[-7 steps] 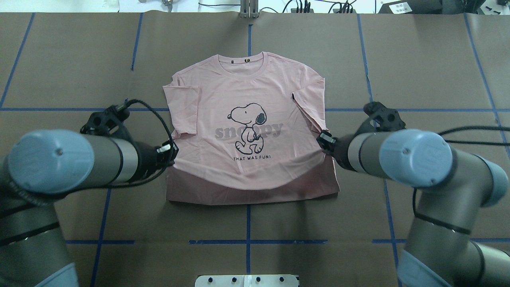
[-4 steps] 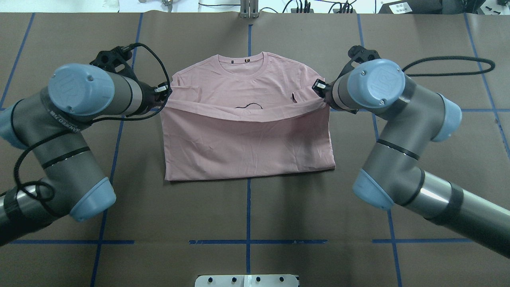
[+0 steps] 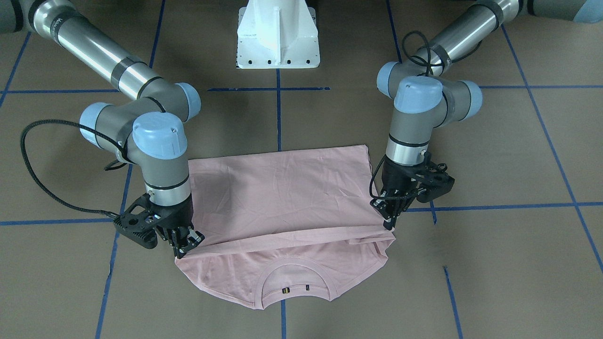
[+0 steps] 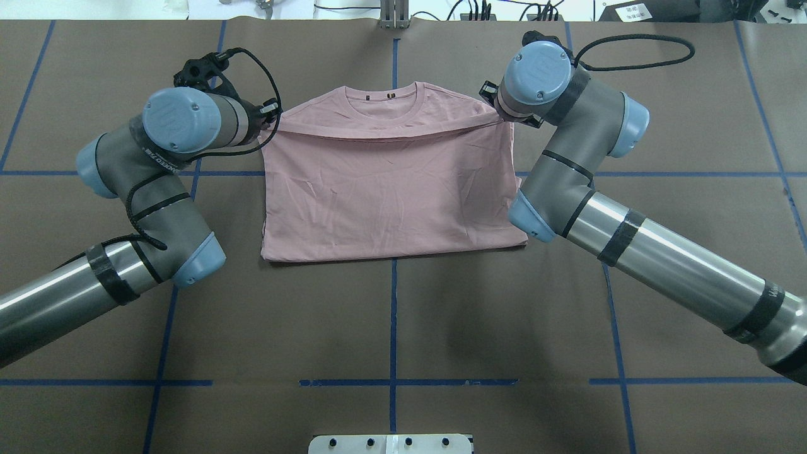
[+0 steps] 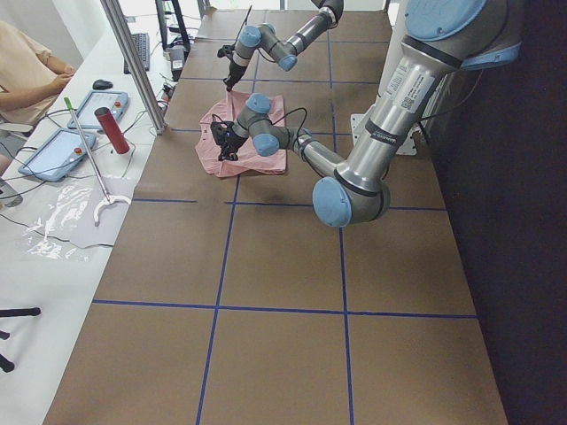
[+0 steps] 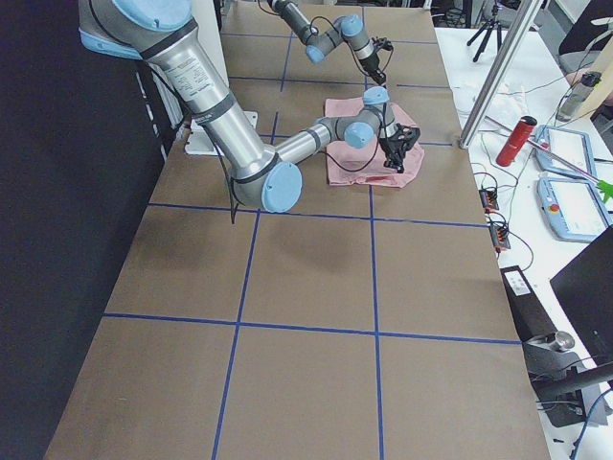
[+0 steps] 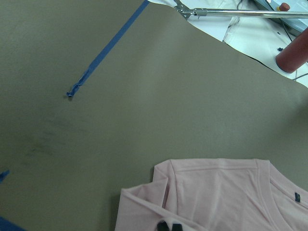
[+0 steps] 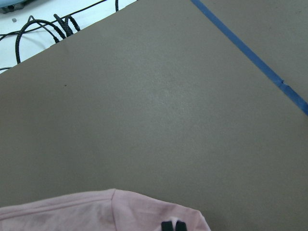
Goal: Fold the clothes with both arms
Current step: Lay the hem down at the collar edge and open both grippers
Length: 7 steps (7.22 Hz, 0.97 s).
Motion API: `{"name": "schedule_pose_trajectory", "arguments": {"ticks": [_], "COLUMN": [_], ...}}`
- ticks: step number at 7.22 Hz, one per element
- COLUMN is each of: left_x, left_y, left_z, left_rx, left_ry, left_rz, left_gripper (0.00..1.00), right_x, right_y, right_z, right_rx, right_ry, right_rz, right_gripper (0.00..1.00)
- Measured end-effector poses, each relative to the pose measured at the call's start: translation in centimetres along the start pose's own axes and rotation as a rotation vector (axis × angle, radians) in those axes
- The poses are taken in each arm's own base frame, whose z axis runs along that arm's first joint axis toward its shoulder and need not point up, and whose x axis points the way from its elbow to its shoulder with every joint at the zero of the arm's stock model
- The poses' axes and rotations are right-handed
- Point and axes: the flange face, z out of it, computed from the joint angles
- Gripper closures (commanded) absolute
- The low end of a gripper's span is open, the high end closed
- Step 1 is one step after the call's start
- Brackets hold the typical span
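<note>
Two hem corners of the T-shirt [image 4: 391,195], pinched tight by the left gripper [image 3: 390,222] and right gripper [image 3: 184,248], have travelled from mid-print to just short of the collar [image 4: 384,99], covering the print; hem-to-collar fold on the table [image 4: 391,328] looks nearly laid, release pending.

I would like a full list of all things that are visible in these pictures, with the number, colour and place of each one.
T-shirt: one, pale pink, middle of the table, lower half folded up toward the collar.
Table: one, brown cover, under everything.
Tape lines: several, blue, a grid on the table.
Base: one, white, at the robot's edge of the table.
Bottle: one, red, on the white side desk.
Tablets: two, blue-rimmed, same desk.
Person: one, at that desk.
Arms: two, silver-grey with light blue caps; left arm and right arm, either side of the T-shirt.
Grippers: two, black; left gripper and right gripper, each shut on a corner of the folded edge.
</note>
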Motion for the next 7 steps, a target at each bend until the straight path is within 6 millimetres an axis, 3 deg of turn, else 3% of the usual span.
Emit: {"name": "schedule_pose_trajectory", "arguments": {"ticks": [2,3,4,5,6,7], "left_x": [-1.5,-1.9,-2.0,-2.1,-2.2,-2.3], "left_y": [-0.2,-0.2,-0.3,-0.3,-0.4,-0.6], "left_z": [3.4,3.9,4.0,4.0,3.7,3.0], "left_rx": [0.027,0.033,0.035,0.034,0.032,0.025], "left_ry": [0.014,0.022,0.036,0.049,0.086,0.147], "left_rz": [0.000,0.001,0.001,0.000,-0.002,-0.006], "left_gripper": [0.96,0.91,0.84,0.52,0.01,0.00], "right_x": [-0.6,-0.8,-1.0,-1.2,-1.4,-1.8], "right_y": [-0.2,-0.3,-0.3,-0.3,-0.3,-0.5], "right_z": [2.5,2.9,3.0,3.0,2.7,1.6], "right_rx": [0.006,0.009,0.010,0.010,0.008,-0.004], "right_ry": [0.006,0.010,0.011,0.009,0.002,-0.022], "right_rz": [-0.002,-0.002,-0.003,-0.008,-0.018,-0.028], "right_gripper": [1.00,0.42,0.00,0.00,0.00,0.00]}}
